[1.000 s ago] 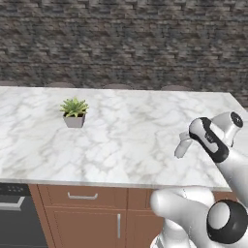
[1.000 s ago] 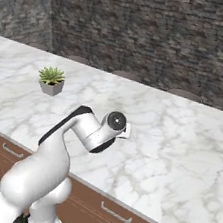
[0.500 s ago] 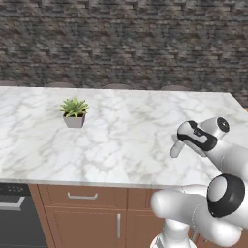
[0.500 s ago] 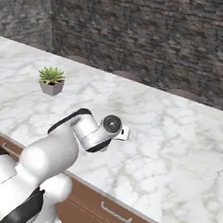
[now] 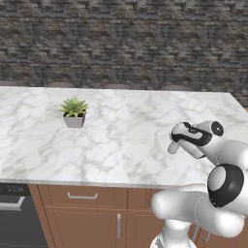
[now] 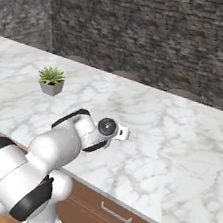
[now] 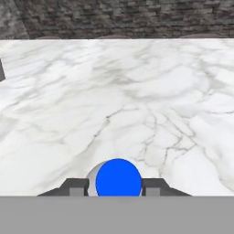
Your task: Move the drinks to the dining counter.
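Here we hold the blue-capped bottle (image 7: 118,178) between narrowly set fingers (image 7: 75,186) of the gripper (image 7: 117,187), above the near right part of the dining counter (image 5: 121,140). We judge the risk is letting go too high: the bottle could tip and roll off the near edge. The potted plant (image 5: 74,112) sits well apart, far left.

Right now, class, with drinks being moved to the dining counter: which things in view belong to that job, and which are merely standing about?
Part of the job:
- blue-capped bottle, held between the fingers
- dining counter, marble-topped

Merely standing about:
- potted plant on the counter
- stone wall behind
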Robot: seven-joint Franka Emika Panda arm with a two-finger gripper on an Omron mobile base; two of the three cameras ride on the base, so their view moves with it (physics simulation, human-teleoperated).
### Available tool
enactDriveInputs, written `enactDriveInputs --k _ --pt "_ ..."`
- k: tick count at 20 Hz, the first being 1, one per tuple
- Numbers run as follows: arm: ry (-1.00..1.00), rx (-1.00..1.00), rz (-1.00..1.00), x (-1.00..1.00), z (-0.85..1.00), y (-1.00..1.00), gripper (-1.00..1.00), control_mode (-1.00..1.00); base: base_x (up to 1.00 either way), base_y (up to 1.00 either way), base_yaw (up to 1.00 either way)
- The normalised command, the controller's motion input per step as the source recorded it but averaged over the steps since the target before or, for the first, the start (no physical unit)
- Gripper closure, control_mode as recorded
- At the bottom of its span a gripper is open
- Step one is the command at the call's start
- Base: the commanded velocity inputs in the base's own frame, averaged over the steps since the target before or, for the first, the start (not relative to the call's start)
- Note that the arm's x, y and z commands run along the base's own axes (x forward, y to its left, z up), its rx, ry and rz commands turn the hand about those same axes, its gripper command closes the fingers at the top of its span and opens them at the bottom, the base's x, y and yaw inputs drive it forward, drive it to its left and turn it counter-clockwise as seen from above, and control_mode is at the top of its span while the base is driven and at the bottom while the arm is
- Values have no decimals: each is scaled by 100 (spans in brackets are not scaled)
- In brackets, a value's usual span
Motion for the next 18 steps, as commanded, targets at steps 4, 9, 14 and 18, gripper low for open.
enactDriveInputs --k 4,9,14,18 --pt "0 -2 -7 20 -23 2 100 -100 0 0 0" --pt "0 -3 -6 22 -32 3 100 -100 0 0 0" --pt "0 -5 -5 22 -45 5 100 -100 0 0 0" --pt "0 -2 -3 8 -45 27 100 -100 0 0 0"
